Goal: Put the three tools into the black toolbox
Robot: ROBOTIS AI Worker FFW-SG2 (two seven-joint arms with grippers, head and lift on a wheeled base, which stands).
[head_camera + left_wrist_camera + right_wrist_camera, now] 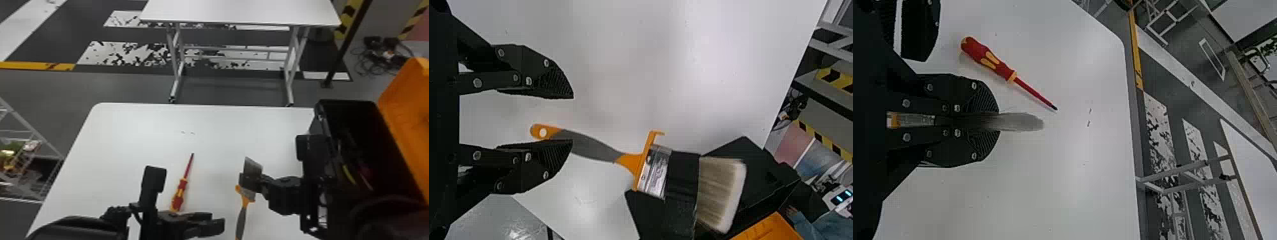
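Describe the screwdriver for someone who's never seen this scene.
Find the near white table, open black toolbox at its right. The screwdriver lies on it between the two arms, dark tip pointing away from the robot. Its handle is red and yellow; the brush in the right gripper has an orange-and-grey one.

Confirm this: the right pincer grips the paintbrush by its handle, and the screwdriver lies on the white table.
The handle is wrong: the left wrist view shows the right pincer gripping the paintbrush at the base of its bristles. The screwdriver does lie on the white table.
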